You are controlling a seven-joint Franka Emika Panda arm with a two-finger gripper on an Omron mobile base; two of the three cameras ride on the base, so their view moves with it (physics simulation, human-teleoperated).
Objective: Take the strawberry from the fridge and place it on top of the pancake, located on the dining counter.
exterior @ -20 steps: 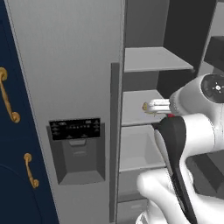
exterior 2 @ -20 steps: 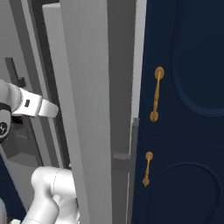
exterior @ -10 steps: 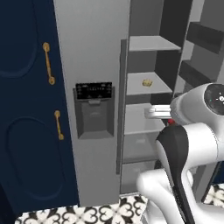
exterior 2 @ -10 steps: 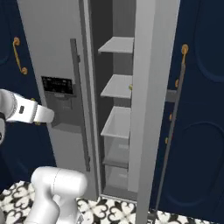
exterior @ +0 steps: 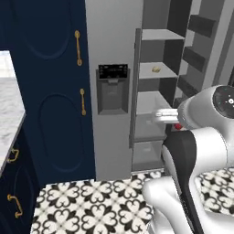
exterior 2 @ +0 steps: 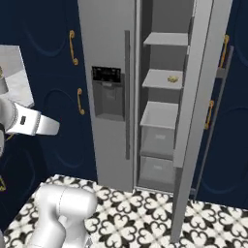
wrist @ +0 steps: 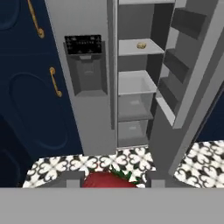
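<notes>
The strawberry (wrist: 108, 179) is a red berry with green leaves, held between my gripper's (wrist: 111, 180) two dark fingertips (wrist: 72, 179) at the bottom of the hand view. My gripper (exterior: 161, 115) hangs in front of the light-grey fridge (exterior: 114, 45), well back from it, and a bit of the red strawberry (exterior: 177, 126) peeks out beside the hand. The fridge (exterior 2: 104, 43) has its left door with the black dispenser shut and its right door (exterior 2: 201, 97) swung open onto grey shelves. The pancake is out of view.
A small tan item (wrist: 141, 45) lies on a middle fridge shelf. Navy cabinets with gold handles (exterior: 78, 47) flank the fridge. A marble-topped counter (exterior: 10, 109) with navy drawers juts in at the left. Patterned black-and-white floor tiles (exterior 2: 145, 208) lie in front of the fridge.
The whole picture has shifted: the base has backed away from the fridge, which now looks smaller, with floor tiles and a counter edge in sight. The gripper has kept hold of the strawberry.
</notes>
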